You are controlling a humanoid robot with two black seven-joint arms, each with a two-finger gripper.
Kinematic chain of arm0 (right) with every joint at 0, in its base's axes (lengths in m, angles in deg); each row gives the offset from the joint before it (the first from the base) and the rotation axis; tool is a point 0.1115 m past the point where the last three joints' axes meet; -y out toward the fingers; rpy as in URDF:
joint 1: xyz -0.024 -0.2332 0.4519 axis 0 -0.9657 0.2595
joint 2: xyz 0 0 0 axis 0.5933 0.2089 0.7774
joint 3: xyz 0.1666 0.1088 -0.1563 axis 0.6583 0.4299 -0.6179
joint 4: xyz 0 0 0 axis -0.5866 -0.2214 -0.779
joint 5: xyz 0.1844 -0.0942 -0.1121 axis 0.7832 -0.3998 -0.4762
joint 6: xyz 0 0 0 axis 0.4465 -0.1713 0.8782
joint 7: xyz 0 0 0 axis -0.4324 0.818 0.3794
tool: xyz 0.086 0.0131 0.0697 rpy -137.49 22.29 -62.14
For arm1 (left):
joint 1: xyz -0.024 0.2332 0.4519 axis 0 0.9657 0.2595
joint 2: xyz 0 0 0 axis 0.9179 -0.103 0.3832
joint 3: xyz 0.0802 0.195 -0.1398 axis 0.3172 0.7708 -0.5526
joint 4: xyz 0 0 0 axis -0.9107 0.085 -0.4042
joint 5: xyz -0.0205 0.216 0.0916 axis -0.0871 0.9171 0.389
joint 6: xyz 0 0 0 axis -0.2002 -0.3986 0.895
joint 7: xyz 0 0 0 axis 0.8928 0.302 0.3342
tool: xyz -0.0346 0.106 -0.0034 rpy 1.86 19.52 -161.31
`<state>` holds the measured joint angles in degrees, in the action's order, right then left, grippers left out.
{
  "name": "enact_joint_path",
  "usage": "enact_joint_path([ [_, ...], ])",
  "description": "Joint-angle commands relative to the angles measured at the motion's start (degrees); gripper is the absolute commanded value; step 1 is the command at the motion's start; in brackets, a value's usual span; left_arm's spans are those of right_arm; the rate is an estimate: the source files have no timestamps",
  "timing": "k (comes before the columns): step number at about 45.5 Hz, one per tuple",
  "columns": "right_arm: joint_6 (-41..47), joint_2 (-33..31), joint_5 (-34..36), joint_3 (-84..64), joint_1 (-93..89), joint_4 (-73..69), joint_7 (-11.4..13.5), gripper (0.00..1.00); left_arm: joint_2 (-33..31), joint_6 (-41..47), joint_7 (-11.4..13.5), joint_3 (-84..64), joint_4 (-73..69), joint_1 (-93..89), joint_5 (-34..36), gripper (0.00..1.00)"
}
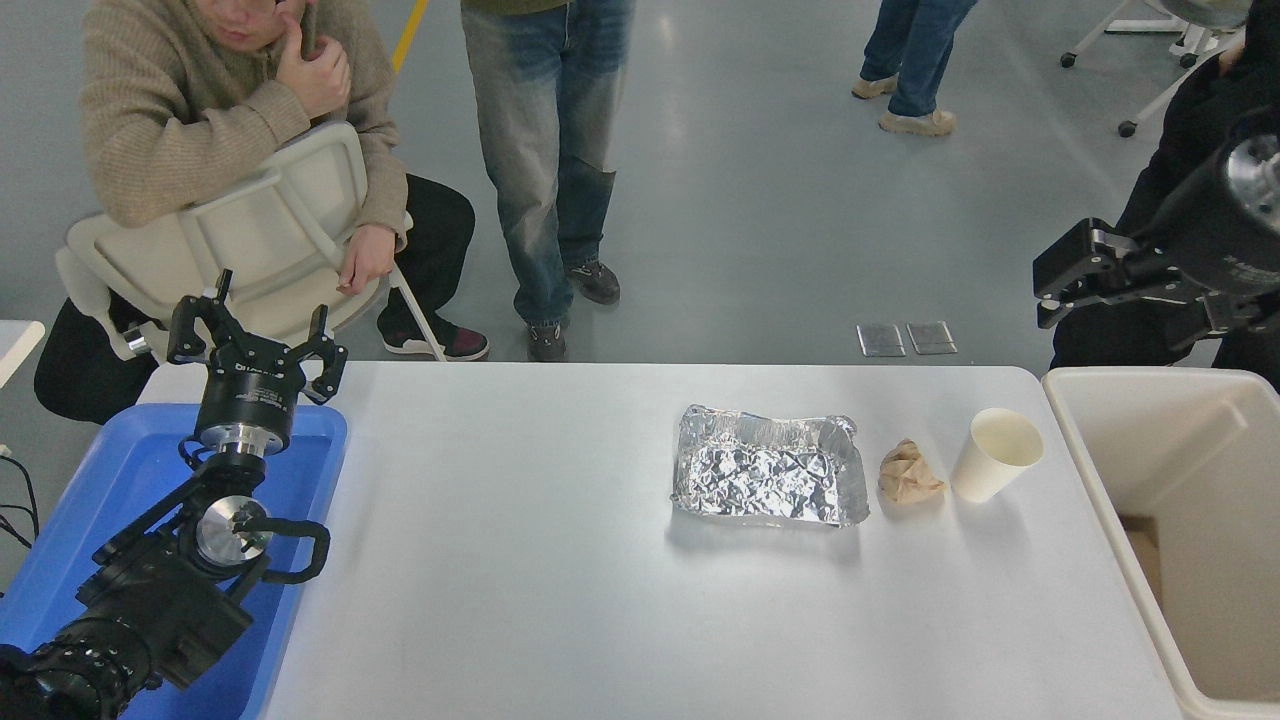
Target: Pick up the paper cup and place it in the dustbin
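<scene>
The paper cup [996, 455] stands upright on the white table [560, 560] near its right end, mouth open and slightly tilted toward the camera. The dustbin [1112, 500], a large cream-white bin, sits just right of the table edge. My right gripper [1140, 300] hovers high above the bin's far left corner, well up and to the right of the cup. It is open and holds nothing. My left gripper [256, 345] is parked open over the blue tray at the lower left.
A crumpled brown paper wad [908, 472] lies just left of the cup, and a crinkled foil tray [768, 480] lies left of that. The blue tray [120, 480] covers the table's left end. A seated person and others standing are beyond the far edge.
</scene>
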<state>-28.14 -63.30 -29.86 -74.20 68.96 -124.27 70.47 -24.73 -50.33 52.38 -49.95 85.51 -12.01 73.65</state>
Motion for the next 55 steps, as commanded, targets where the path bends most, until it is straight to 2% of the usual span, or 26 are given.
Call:
enact_joint_path([
  [1,-9.3,1.0,0.3,2.3,-14.4,7.5,0.0,1.0,0.0,0.0,0.0,0.0,0.0,0.0,0.0,0.99],
  [22,-11.0,5.0,2.0,14.8,-39.2,26.7,0.0,1.0,0.0,0.0,0.0,-0.1,0.0,0.0,0.0,0.99],
  [28,-14.0,6.7,2.2,16.9,-45.9,32.6,0.0,1.0,0.0,0.0,0.0,-0.1,-0.1,0.0,0.0,0.99],
  [44,-17.0,8.2,3.3,18.9,-49.8,34.4,0.0,1.0,0.0,0.0,0.0,-0.1,0.0,0.0,0.0,0.99],
  [55,-19.5,9.4,3.4,19.3,-52.2,35.7,0.0,0.93,0.0,0.0,0.0,-0.1,-0.1,0.0,0.0,0.99],
])
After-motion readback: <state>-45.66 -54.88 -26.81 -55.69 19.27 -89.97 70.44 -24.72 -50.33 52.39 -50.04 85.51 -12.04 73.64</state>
